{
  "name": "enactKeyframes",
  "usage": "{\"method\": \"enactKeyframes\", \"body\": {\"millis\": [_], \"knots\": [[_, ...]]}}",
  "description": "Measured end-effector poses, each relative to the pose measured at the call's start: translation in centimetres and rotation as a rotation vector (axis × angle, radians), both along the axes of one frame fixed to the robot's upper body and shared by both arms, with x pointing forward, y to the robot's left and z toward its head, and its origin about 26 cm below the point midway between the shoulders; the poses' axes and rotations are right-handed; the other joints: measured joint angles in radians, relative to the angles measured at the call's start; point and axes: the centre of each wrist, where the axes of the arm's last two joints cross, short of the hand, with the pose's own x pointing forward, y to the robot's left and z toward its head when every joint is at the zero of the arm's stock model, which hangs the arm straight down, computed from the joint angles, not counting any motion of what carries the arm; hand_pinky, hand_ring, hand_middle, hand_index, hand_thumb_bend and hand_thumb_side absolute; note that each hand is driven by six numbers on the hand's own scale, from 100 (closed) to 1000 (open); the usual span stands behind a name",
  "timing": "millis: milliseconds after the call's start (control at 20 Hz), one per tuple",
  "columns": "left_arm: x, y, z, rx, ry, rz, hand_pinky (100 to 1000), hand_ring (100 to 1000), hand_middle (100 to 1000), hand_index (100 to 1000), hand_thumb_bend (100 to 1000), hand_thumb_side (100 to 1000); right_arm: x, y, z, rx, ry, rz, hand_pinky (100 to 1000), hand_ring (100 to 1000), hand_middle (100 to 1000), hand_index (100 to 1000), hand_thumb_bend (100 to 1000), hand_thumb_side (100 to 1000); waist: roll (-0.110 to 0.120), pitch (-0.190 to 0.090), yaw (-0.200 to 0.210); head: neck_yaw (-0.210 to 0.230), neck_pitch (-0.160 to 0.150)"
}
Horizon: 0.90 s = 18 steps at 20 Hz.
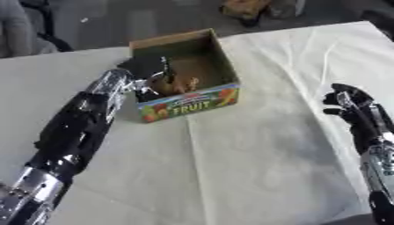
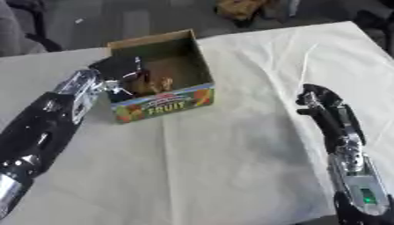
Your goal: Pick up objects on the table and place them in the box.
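Left eye view: the left hand [image 1: 150, 78] reaches over the near-left corner of the open cardboard box [image 1: 223, 61] and dips inside it. Its dark fingers blend with the shadowed interior, so I cannot tell whether they hold anything. Just right of the hand, on the box floor, lies a small brown object [image 1: 183, 83], too blurred to identify. The box's front panel reads "FRUIT". The white tablecloth [image 1: 254, 149] spreads wide and bare below and right of the box.

Right eye view: the right hand [image 2: 319, 103] hovers over the cloth, well apart from the box, to its right; the fingers curl inward around nothing. Its forearm runs off the lower edge. The left arm is cut off at the lower-left corner.
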Motion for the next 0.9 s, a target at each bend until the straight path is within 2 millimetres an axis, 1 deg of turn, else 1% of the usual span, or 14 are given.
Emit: {"method": "enactKeyframes", "body": {"millis": [50,100,150,200,250,300,400,550,600,650,700,750,850,900], "knots": [[0.0,0.0,0.0,0.01,0.015,0.002,630,694,703,803,713,460,0.0,0.0,0.0,0.0,0.0,0.0,658,711,614,785,100,583,0.0,-0.001,0.0,-0.001,0.0],[0.0,0.0,0.0,0.019,0.03,0.004,675,755,767,830,824,481,0.0,0.0,0.0,0.0,0.0,0.0,658,711,614,785,100,583,0.0,-0.002,0.0,-0.001,0.0],[0.0,0.0,0.0,0.027,0.046,0.004,675,755,767,830,824,481,0.0,0.0,0.0,0.0,0.0,0.0,658,711,614,785,100,583,0.0,-0.003,0.0,-0.002,0.0],[0.0,0.0,0.0,0.035,0.062,0.003,705,791,804,845,862,480,0.0,0.0,0.0,0.0,0.0,0.0,658,711,614,785,100,581,0.0,-0.004,0.001,-0.003,0.0],[0.0,0.0,0.1,0.041,0.075,0.002,713,800,813,848,861,477,0.0,0.0,0.0,0.0,0.0,0.0,658,711,614,785,100,581,0.0,-0.005,0.002,-0.004,0.0],[0.0,0.0,0.2,0.046,0.087,0.0,745,835,842,860,855,428,0.0,0.0,0.0,0.0,0.0,0.0,658,711,614,785,100,579,0.0,-0.006,0.003,-0.005,0.0],[-0.1,0.0,0.6,0.036,0.093,-0.005,753,845,848,862,855,470,0.0,0.0,0.0,0.0,0.0,0.0,659,711,614,785,100,577,0.0,-0.008,0.008,-0.006,0.0],[-0.2,0.4,1.5,-0.004,0.082,-0.01,753,845,848,862,855,470,0.0,0.0,0.0,0.0,0.0,0.0,659,711,614,785,100,577,0.0,-0.01,0.012,-0.008,0.0],[-0.2,0.5,1.7,-0.015,0.08,-0.01,739,828,829,852,858,453,0.0,0.0,0.0,0.0,0.0,0.0,658,711,614,785,100,576,0.0,-0.01,0.013,-0.008,0.0],[-0.3,0.4,2.0,-0.03,0.075,-0.015,739,828,829,852,858,453,0.0,0.0,0.0,0.0,0.0,-0.001,658,711,614,785,100,576,0.0,-0.012,0.015,-0.009,0.0],[-0.3,0.5,2.5,-0.049,0.064,-0.021,729,817,816,844,849,403,0.0,0.0,0.0,0.0,0.0,-0.001,658,711,614,785,100,577,0.0,-0.015,0.02,-0.01,0.0],[-0.4,0.6,3.0,-0.069,0.046,-0.029,729,817,816,844,849,403,0.0,-0.1,0.0,0.0,0.001,-0.002,658,711,614,785,100,577,0.0,-0.018,0.025,-0.012,0.0],[-0.6,1.0,4.3,-0.11,-0.006,-0.047,722,808,806,840,813,368,-0.1,-0.1,-0.1,0.001,0.002,-0.004,658,711,614,785,100,576,0.0,-0.022,0.033,-0.015,0.001],[-0.8,1.2,4.9,-0.132,-0.033,-0.058,715,800,797,836,784,336,-0.1,-0.2,-0.2,0.001,0.004,-0.006,658,711,614,785,100,576,0.0,-0.022,0.034,-0.016,0.001]]}}
